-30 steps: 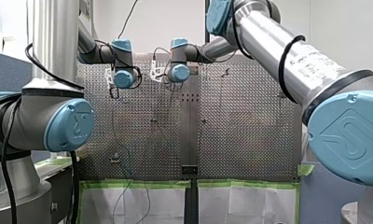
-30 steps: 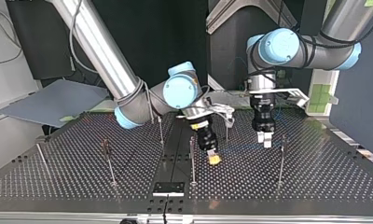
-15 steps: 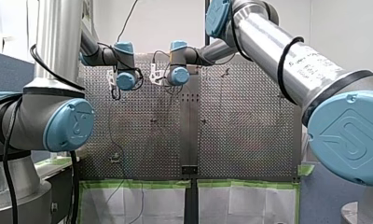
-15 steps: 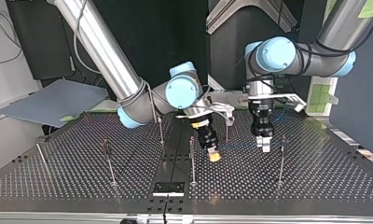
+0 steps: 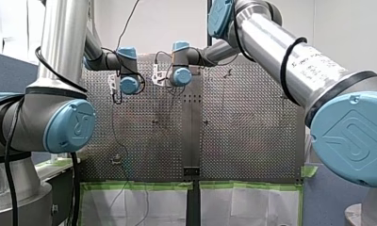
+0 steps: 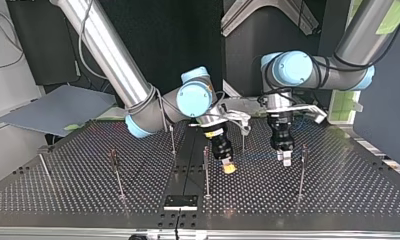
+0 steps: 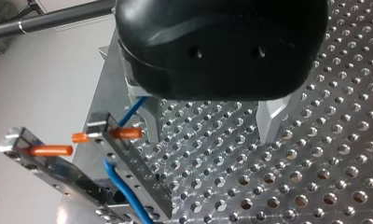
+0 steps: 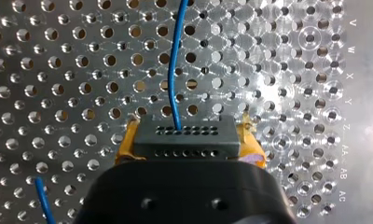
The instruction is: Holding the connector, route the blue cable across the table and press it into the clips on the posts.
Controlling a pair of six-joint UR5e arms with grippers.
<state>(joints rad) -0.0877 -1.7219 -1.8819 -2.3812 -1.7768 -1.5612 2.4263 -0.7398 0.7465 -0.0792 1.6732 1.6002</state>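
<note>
Near the middle of the worktop (image 6: 338,190), the right gripper (image 6: 229,168) pinches the grey connector (image 8: 184,134) between yellow pads, and the blue cable (image 8: 174,70) runs out ahead of it. The left gripper (image 7: 212,122) hangs spread and empty close by. Routing looks barely begun. Next, I'd say, the cable needs carrying to the nearest post (image 6: 206,172) and pressing in. The clip on it is too small to make out.

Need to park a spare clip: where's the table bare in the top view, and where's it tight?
Bare: perforated metal table between the view's far-left thin post and the clip-topped post; also beyond the view's rightmost post, to the table's edge. Tight: the middle, where my right gripper with the dark grey connector and my left gripper hang low.
</note>
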